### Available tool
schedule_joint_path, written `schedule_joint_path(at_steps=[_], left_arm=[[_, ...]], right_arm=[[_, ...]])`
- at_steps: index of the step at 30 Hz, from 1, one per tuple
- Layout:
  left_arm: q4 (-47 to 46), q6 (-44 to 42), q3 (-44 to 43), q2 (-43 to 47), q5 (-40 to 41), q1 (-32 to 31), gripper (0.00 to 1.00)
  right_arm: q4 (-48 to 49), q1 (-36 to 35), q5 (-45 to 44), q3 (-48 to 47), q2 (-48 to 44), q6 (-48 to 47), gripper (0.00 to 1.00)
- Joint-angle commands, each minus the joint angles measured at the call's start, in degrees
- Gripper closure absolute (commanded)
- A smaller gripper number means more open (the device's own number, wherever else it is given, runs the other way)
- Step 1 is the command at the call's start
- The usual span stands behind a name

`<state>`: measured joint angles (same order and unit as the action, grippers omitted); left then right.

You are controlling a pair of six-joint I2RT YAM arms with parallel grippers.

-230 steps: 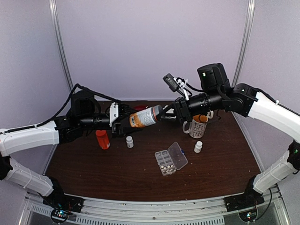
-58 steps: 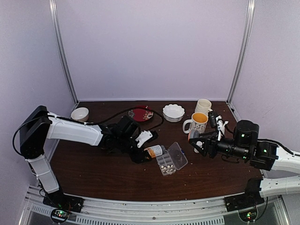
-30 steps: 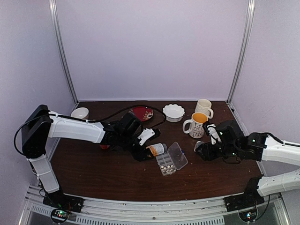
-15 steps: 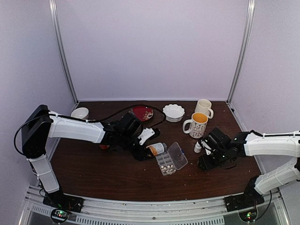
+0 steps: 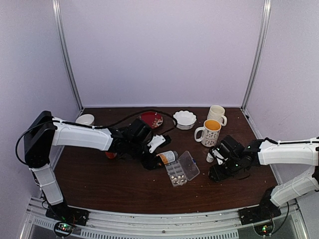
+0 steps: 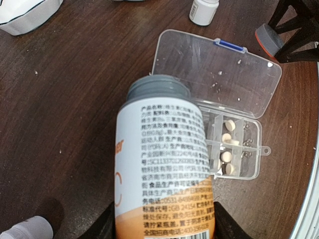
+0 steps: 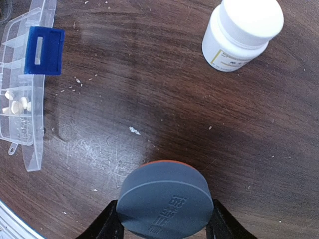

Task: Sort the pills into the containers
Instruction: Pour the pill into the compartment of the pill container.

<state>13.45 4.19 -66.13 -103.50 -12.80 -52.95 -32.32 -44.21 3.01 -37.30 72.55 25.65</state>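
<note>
Right arm is now lower, right of the organizer box; right gripper is clamping a grey cap. Left gripper is gripping the orange bottle, tilted, mouth pointing right over the open lid. Pills are sitting in the compartments. Box's long axis is running far-left to near-right, with bare worktop in front.

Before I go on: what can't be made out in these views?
- Contents of the white-labelled orange pill bottle: left wrist view, its mouth faces away and its own body hides them.
- Left compartments of the clear plastic organizer box: left wrist, covered by the bottle; right wrist, cut off at the left edge.
- Count of the tiny whitish pills: top view, too small.
- Underside of the round grey cap: right wrist, faces away.
</note>
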Motion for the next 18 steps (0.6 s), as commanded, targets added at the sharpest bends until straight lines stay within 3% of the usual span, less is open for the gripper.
schedule_joint_path(at_steps=[1,4,7,11,14,18], left_arm=[[1.3,-0.6,-2.9,-1.4,-0.2,-0.2,1.00],[-3.2,0.1,0.1,-1.1,-0.3,-0.2,1.00],[1.4,0.0,-2.5,-1.4,0.7,-0.3,1.00],[-2.9,-0.1,0.9,1.2,2.0,-0.3,1.00],[2.9,-0.8,-3.3,-1.6,1.8,-0.3,1.00],[-4.4,0.4,1.6,0.5,1.3,-0.4,1.00]], right_arm=[[0.1,0.4,0.5,-1.4,-0.3,-0.5,0.95],[0.3,0.4,0.5,-1.3,-0.6,-0.6,0.95],[0.2,0.4,0.5,-1.4,-0.6,-0.6,0.96],[1.0,0.4,0.5,-0.7,-0.7,-0.5,0.96],[0.8,0.4,1.0,-1.1,-0.1,-0.6,0.96],[1.0,0.4,1.1,-0.9,-0.4,-0.6,0.96]])
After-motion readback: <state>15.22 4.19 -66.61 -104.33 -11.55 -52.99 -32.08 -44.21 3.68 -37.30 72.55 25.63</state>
